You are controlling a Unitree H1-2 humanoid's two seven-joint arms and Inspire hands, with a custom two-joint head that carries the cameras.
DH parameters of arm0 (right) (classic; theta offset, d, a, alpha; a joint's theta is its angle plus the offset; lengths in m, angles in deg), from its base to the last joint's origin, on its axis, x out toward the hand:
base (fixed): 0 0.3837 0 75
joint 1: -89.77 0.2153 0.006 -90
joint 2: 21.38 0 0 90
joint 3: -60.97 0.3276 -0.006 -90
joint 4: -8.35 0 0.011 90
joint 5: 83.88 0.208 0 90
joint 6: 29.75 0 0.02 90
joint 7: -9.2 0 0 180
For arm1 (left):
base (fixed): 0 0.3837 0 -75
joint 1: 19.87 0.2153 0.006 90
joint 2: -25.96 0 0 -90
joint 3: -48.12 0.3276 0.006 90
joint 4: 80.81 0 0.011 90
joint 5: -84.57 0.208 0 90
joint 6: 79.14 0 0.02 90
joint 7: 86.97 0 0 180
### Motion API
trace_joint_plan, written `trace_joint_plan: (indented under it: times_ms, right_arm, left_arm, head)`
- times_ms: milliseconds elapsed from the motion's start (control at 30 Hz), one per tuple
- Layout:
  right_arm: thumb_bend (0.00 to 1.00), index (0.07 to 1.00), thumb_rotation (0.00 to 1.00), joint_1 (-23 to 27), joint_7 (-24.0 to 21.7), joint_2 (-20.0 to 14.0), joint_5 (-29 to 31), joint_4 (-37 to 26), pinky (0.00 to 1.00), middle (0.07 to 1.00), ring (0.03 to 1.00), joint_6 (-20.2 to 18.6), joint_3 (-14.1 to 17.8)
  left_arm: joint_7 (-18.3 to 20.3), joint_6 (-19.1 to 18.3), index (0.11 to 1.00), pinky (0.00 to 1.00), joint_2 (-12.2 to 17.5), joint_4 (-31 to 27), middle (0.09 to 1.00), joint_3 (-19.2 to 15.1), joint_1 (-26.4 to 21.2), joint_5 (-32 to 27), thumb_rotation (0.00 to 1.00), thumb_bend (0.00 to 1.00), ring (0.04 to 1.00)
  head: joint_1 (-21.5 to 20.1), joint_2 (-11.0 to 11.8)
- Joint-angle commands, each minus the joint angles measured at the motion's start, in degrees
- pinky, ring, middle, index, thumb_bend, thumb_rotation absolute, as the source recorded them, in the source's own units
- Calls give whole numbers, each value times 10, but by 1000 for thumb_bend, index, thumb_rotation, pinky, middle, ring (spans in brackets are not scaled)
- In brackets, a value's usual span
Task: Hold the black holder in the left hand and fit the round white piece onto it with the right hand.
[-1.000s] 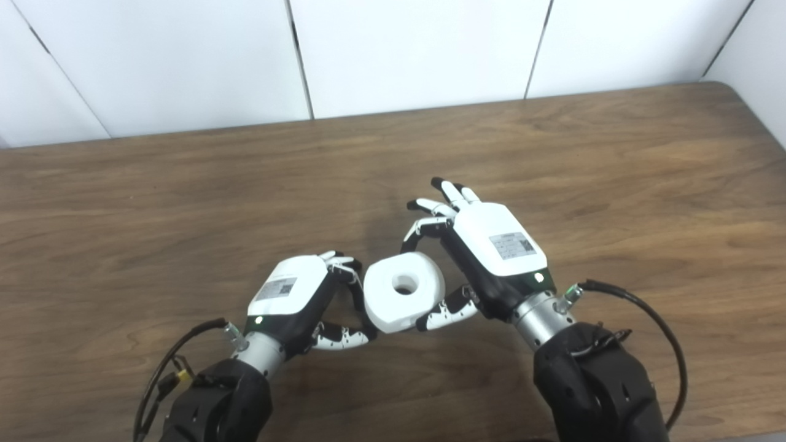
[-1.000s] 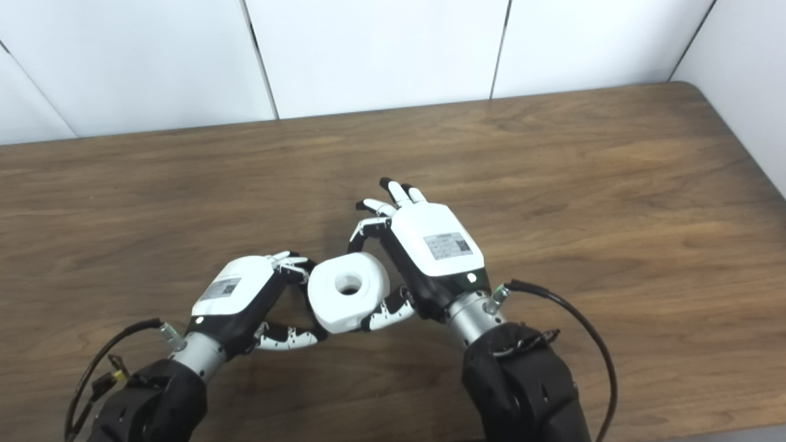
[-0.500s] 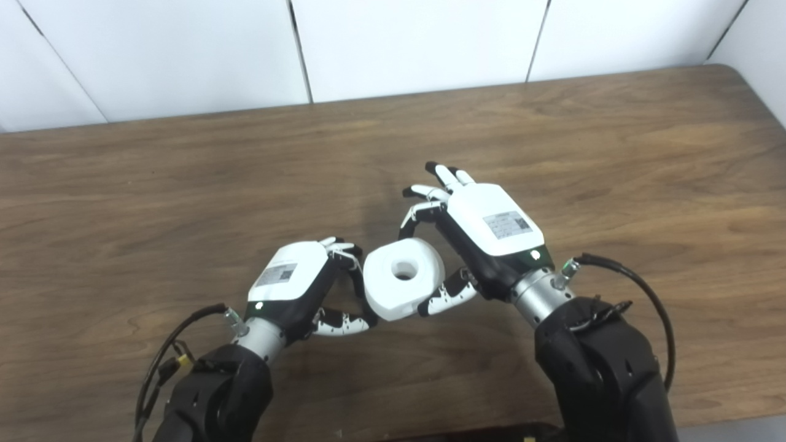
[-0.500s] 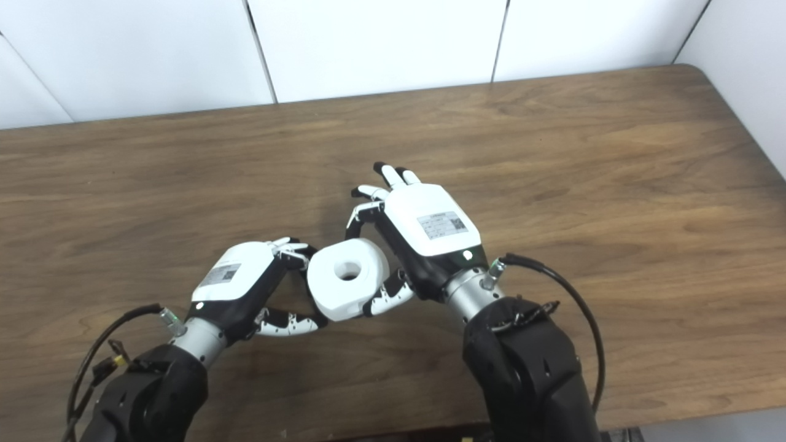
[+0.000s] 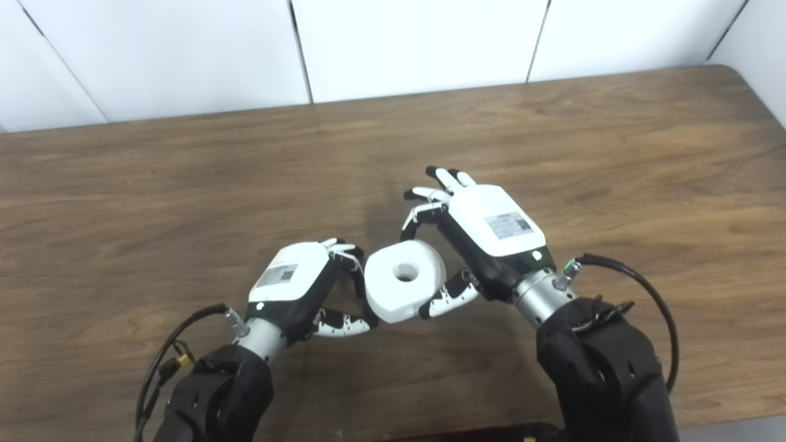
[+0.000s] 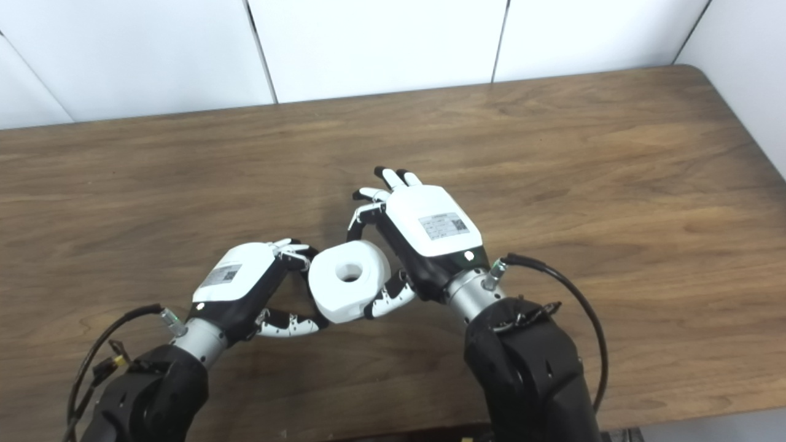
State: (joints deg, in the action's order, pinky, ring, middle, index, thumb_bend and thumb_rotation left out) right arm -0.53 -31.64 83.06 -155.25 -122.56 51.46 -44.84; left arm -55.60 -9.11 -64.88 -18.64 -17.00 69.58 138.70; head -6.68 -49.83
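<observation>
The round white piece (image 5: 404,279), thick with a hole in its middle, hangs just above the table between my two hands. My right hand (image 5: 485,227) is shut on it from the right, with a forefinger on its far edge and the thumb under its near right side. My left hand (image 5: 295,285) is curled against the piece's left side, its thumb reaching under the piece. The black holder is almost wholly hidden behind the piece and my left fingers (image 6: 295,255); only dark shapes show there.
The brown wooden table (image 5: 184,184) spreads wide on both sides and behind the hands. White wall panels (image 5: 417,43) stand along its far edge. A black cable (image 5: 645,294) loops from my right wrist, another (image 5: 166,350) from the left.
The camera tilted, so the whole picture shifted. The hands and the white piece keep nearly the same pose; the right hand has shifted only slightly.
</observation>
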Motion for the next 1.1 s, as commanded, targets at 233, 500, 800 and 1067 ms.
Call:
trace_joint_plan:
  times_ms: [233,500,800,1067]
  right_arm:
    - [823,680,246,-7,-25,-4,-3,2,1000,903,997,6,3]
    - [875,764,319,-10,-27,-2,-7,2,1000,937,1000,10,5]
    - [906,821,335,-10,-35,-4,-8,0,1000,957,1000,9,7]
    - [919,835,355,-7,-31,-4,-3,3,1000,956,1000,9,12]
  left_arm:
    - [31,-7,488,912,-4,5,842,13,14,-7,49,518,926]
    - [36,-7,488,915,-3,4,842,14,12,-6,49,518,926]
    - [39,-10,488,920,-4,5,842,14,11,-5,49,518,927]
    - [33,-6,488,918,-6,10,839,14,11,-6,49,518,925]
  head:
    - [1,-1]
    - [1,-1]
    - [2,0]
    - [4,2]
